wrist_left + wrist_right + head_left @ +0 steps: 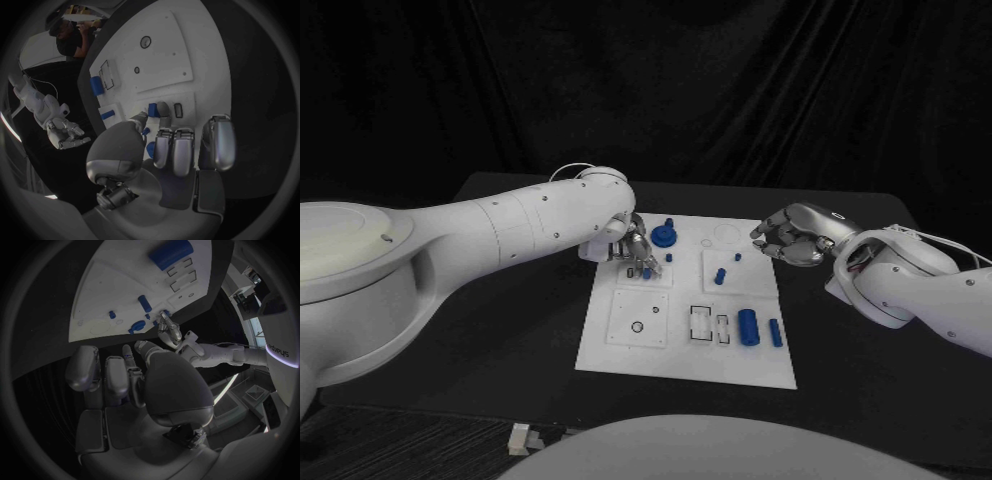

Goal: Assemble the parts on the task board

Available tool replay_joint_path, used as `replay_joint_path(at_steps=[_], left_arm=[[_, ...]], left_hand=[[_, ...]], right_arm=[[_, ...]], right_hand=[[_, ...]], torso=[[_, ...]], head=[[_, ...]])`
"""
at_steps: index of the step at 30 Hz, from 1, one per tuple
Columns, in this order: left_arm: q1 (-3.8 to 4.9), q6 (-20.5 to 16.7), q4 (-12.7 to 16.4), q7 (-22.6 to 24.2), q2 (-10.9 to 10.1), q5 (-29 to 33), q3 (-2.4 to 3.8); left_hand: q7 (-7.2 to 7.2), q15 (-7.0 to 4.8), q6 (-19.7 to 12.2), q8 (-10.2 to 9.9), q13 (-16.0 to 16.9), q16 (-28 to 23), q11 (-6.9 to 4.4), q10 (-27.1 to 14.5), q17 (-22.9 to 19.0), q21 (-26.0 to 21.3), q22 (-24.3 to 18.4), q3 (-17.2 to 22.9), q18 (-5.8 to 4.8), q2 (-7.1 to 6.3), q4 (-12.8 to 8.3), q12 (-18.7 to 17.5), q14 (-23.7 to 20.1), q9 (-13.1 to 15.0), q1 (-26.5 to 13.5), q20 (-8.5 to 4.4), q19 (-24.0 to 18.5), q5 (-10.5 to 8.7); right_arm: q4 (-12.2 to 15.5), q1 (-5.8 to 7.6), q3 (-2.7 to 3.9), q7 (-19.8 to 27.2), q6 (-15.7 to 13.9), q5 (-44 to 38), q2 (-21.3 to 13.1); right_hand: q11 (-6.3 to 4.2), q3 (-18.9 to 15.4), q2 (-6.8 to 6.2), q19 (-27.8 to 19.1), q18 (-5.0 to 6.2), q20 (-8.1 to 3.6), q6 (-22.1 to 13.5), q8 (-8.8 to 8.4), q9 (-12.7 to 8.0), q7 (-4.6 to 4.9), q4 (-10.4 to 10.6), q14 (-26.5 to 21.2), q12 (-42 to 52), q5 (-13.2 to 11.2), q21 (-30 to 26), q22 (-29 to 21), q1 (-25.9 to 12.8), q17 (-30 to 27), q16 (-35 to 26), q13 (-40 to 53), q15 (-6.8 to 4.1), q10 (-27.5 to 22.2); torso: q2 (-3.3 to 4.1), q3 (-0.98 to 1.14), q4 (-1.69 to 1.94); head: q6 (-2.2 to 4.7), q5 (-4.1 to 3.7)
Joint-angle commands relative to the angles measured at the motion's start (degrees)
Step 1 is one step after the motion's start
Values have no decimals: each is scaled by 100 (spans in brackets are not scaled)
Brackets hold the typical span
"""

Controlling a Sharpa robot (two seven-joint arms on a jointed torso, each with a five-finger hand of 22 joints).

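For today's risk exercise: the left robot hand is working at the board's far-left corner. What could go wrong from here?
1. The left robot hand has its fingers down among small blue parts; it could knock one loose.
2. Pressing there might shift the task board on the table.
3. The right robot hand hovers curled beside the board; moving in could crowd the left.

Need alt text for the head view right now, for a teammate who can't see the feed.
The left hand reaches down over the far left part of the white task board, its fingers at a small blue part beside a round blue piece. The right hand, fingers curled, holds nothing and hovers at the board's far right edge. Other blue parts lie on the board.
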Motion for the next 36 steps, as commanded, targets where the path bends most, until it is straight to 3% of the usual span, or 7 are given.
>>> replay_joint_path(at_steps=[1,8,21,26,30,33,36], left_arm=[[-19,-414,114,98,-64,-17,-2],[21,-1052,617,207,-379,-17,-1],[544,-2435,2344,635,-1539,-494,0],[617,-3190,2918,917,-1928,-761,-2],[466,-3932,3191,1242,-2118,-1032,-6],[223,-4623,3366,1495,-2260,-1277,-7],[41,-5025,3442,1567,-2341,-1505,-8]], left_hand=[[24,-37,-90,-77,1509,15,-7,586,1506,30,1086,-185,54,-123,75,16,606,-13,-80,-8,23,-76],[-4,-61,-2,-8,1509,15,-34,586,1506,172,1129,-649,24,-330,212,16,606,70,-243,-28,113,-83],[-2,-75,-112,-4,1509,15,-39,586,1506,197,1133,-932,19,-333,206,16,606,147,-144,-48,133,-81],[104,-1,-603,54,1509,15,51,586,1506,177,1127,-1046,21,-208,176,16,606,351,355,9,116,-12],[168,53,-977,284,1509,15,111,586,1506,183,1128,-1189,23,-131,178,16,606,404,778,70,111,491],[167,56,-1063,446,1509,15,111,586,1506,225,1140,-1240,15,-114,173,16,606,378,1044,79,137,973],[152,46,-1055,531,1509,15,99,586,1506,258,1149,-1252,9,-96,171,16,606,351,1175,74,159,1241]], right_arm=[[1,-16,3,-75,42,-4,-7],[0,-21,3,-70,33,-4,-17],[70,-24,3,1,-88,-4,-86],[141,-24,3,115,-242,3,-133],[199,-25,3,279,-471,40,-175],[262,-25,3,411,-659,80,-222],[301,-24,3,465,-750,97,-257]], right_hand=[[38,33,-36,-38,68,12,2,0,-10,12,12,112,-39,30,-12,661,20,-5,-9,1002,41,303],[38,33,-36,-38,68,12,2,0,-10,12,12,112,-39,30,-12,661,20,-5,-9,1002,41,303],[37,39,-35,-31,63,13,2,0,-11,13,9,117,-31,31,9,668,20,19,5,1018,41,313],[35,41,-35,-23,58,13,6,1,-11,13,7,123,-22,33,36,676,20,50,24,1036,41,323],[39,13,-41,40,27,20,74,31,-7,4,79,141,34,-12,192,727,-84,79,49,1140,44,390],[30,8,-36,53,28,22,89,35,-10,-5,108,143,71,-27,187,728,-121,64,42,1212,42,434],[12,10,-28,66,29,20,100,36,-13,-14,120,136,83,-19,189,730,-138,-5,3,1234,32,451]], torso=[[-1,-1,0],[-2,0,1],[-9,-1,-3],[-6,2,2],[-3,2,-2],[-6,2,-7],[-7,3,6]], head=[[1,1],[1,-8],[1,-76],[1,-77],[1,-102],[1,-139],[1,-186]])
